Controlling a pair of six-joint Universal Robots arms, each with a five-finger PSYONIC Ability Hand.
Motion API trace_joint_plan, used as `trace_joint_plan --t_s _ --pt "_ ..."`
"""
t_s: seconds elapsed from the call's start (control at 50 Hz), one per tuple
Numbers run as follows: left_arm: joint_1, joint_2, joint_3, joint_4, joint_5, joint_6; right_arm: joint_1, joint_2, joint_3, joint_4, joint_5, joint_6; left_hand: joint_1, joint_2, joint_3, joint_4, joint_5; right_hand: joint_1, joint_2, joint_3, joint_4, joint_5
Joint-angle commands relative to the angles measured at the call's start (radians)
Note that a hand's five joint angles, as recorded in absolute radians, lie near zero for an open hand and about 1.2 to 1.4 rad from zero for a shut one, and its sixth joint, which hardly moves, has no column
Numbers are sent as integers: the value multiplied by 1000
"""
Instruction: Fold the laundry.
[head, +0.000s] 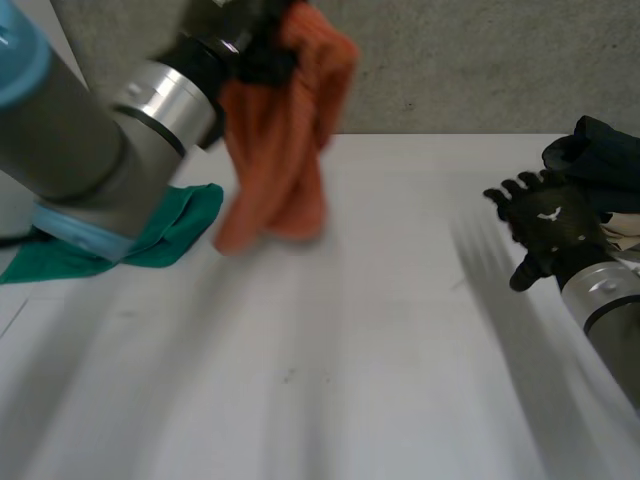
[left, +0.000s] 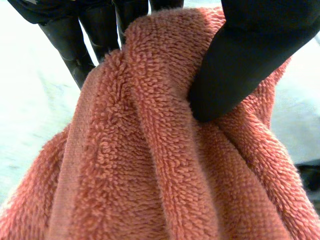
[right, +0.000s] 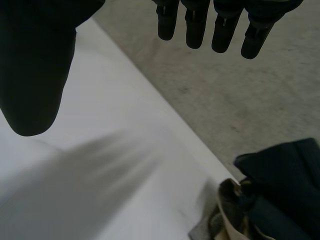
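- Head: left hand (head: 258, 52) dangles an orange towel (head: 280, 150) over the bench (head: 350, 350), with a green cloth (head: 175, 225) beside it. The right hand (head: 550, 225) is near dark clothes (head: 600, 150).
- Left wrist: thumb and fingers (left: 70, 45) are pinching the towel.
- Right wrist: fingers (right: 195, 25) are straight and a bit spread.

we find no text, label, brand, number or sign that we can read. the small white mark (head: 551, 213) on the back of the right hand (head: 545, 238) is too small for us to make out.
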Motion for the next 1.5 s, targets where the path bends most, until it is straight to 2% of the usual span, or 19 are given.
trace_joint_plan --t_s 0.02,0.08,0.16,0.22,0.3,0.44,0.5,0.7,0.82,0.94,1.04,1.12,1.16,1.18,1.24,1.32,1.36,1.38,1.5 --pt "-114 -151 -96 -68 -20 34 -46 -34 -18 11 4 117 353 215 209 199 264 -49 -37 -36 -37 -49" --pt "-129 -217 -94 -116 -46 86 -47 -33 -19 13 -4 145 353 215 209 199 264 -49 -37 -36 -37 -49" --pt "-155 -268 -87 -179 -76 177 -44 -33 -21 16 -10 162 -352 -491 -496 -507 -441 -49 -37 -36 -37 -49" --pt "-166 -259 -88 -206 -92 209 -41 -30 -28 33 -27 165 -427 -565 -571 -581 -516 -49 -37 -36 -37 -49" --pt "-164 -135 -115 -239 -135 215 -41 -22 -67 94 -102 163 -741 -879 -885 -895 -830 -49 -37 -36 -37 -49" --pt "-151 28 -267 -234 -225 209 -47 76 -261 347 -286 156 -788 -927 -932 -943 -877 -49 -37 -36 -37 -49" --pt "-135 76 -356 -233 -265 180 -46 166 -381 433 -349 150 -785 -924 -929 -940 -874 -49 -37 -36 -37 -49" --pt "-74 80 -524 -233 -273 -47 -21 387 -674 491 -380 -50 -759 -898 -903 -913 -848 -35 -24 -23 -23 -36" --pt "-52 -16 -516 -223 -264 -82 18 553 -824 476 -378 -145 -753 -892 -897 -907 -842 -27 -15 -14 -15 -27" --pt "-54 -108 -455 -193 -207 -87 60 719 -976 433 -357 -275 -715 -854 -859 -869 -804 6 17 18 18 5" --pt "-55 -134 -406 -182 -185 -87 78 821 -1076 332 -306 -335 -557 -695 -701 -711 -646 9 20 21 21 8" --pt "-63 -185 -364 -182 -192 -85 88 900 -1151 272 -295 -337 -219 -358 -363 -374 -308 17 29 30 29 17" --pt "-65 -207 -347 -182 -199 -82 91 930 -1188 269 -295 -337 191 52 47 36 102 41 52 53 53 40" --pt "-65 -208 -343 -182 -201 -82 95 958 -1223 269 -297 -338 338 199 194 183 249 70 81 82 82 69" --pt "-65 -201 -338 -182 -202 -79 97 995 -1266 269 -302 -338 353 215 209 199 264 172 184 185 185 172" --pt "-63 -182 -324 -182 -205 -73 95 1039 -1320 269 -332 -338 353 215 209 199 264 592 603 604 604 591" --pt "-62 -168 -315 -188 -205 -73 97 1047 -1337 264 -354 -338 353 215 209 199 264 1087 1098 1099 1099 1086" --pt "-60 -144 -306 -193 -210 -70 97 1046 -1337 260 -357 -337 353 215 209 199 264 1172 1184 1184 1184 1172" --pt "-39 -64 -274 -194 -215 -68 97 919 -1284 241 -294 -331 353 215 209 199 264 1173 1185 1185 1185 1173"
